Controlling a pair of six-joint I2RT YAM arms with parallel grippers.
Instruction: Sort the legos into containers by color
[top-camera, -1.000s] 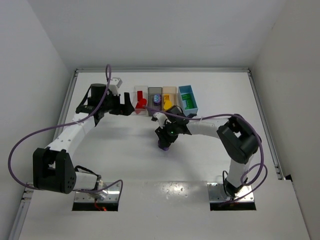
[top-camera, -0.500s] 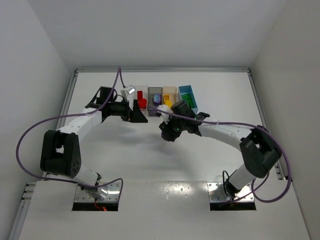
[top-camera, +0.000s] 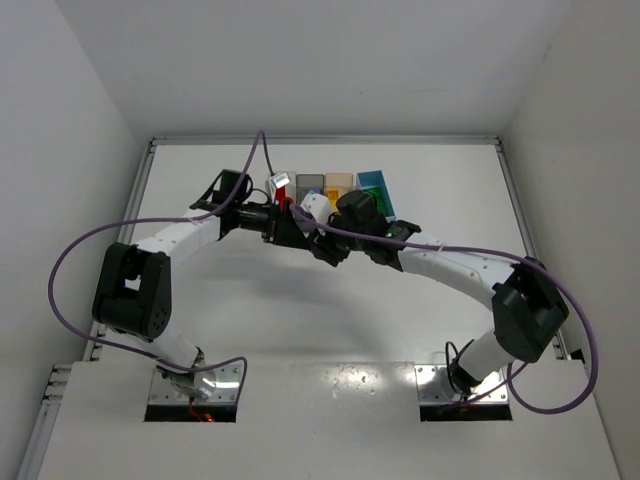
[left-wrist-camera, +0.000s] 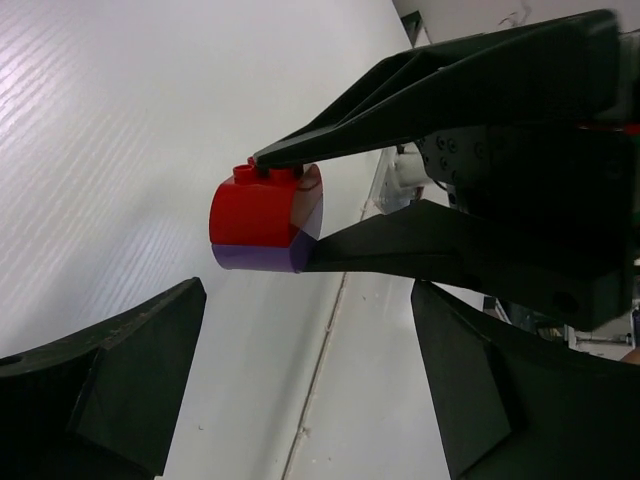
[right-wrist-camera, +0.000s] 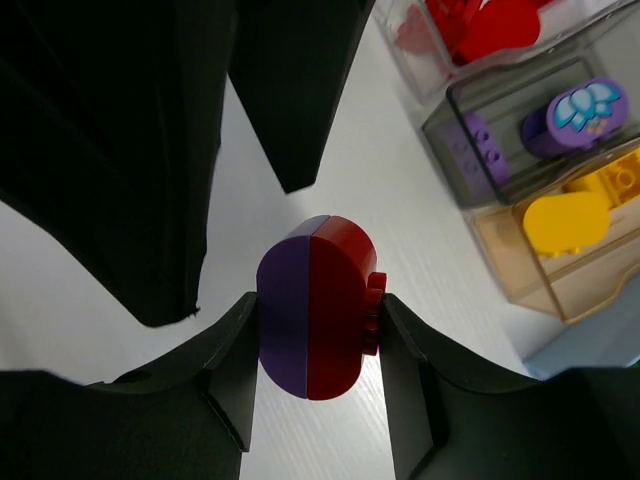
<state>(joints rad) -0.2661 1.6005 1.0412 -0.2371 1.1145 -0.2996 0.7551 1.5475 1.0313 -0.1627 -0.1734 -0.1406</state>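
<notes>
From above, the desk shows both arms meeting near its far edge. Their bulk hides most of the clear bin and cuts off the near ends of the grey bin, tan bin and blue bin. The left pincer gapes wide, gripping nothing. The right pincer is clamped on a red-and-purple lego, just ahead of the left pincer's spread fingers.

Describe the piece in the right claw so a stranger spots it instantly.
Find the row of bins at the far edge of the table. Just in front, the right claw pinches a small rounded block. Unlike the pieces in the bins, it is half red, half purple.
</notes>
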